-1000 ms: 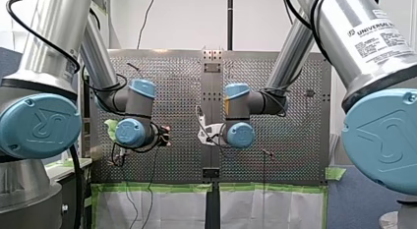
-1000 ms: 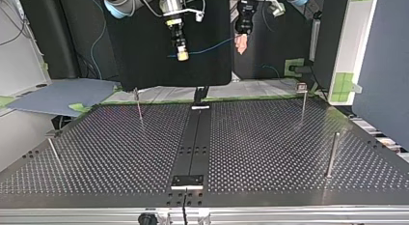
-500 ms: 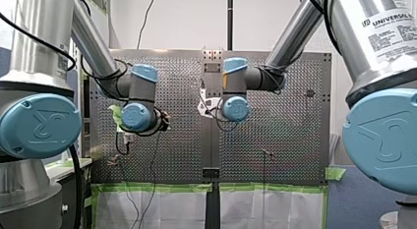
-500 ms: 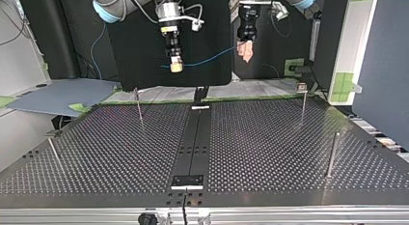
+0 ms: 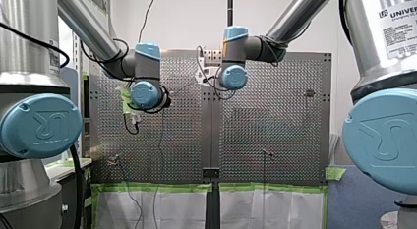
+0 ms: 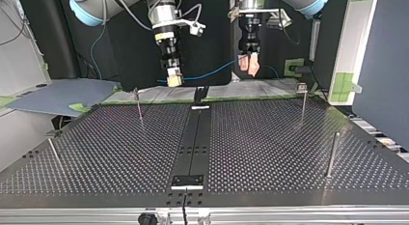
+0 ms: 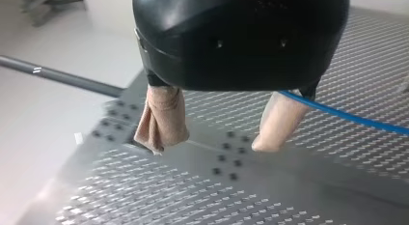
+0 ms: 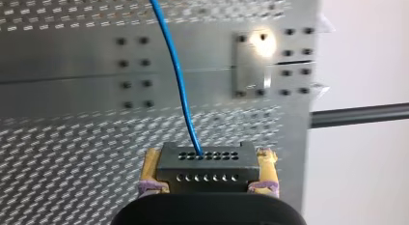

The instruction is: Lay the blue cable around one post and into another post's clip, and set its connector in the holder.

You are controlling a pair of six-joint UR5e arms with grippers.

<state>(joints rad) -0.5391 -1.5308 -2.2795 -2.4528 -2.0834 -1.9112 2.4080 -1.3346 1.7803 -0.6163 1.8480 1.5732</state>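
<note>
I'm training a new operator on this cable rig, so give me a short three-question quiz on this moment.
1. True or false: the connector rests on the table.
2. Fill in: the fingers of my left gripper stand ___ (apart / together).
3. Which holds the connector? A: my left gripper. B: my right gripper. C: neither.

Key: 1 false, it is held in the air. 2 apart. 3 B.
</note>
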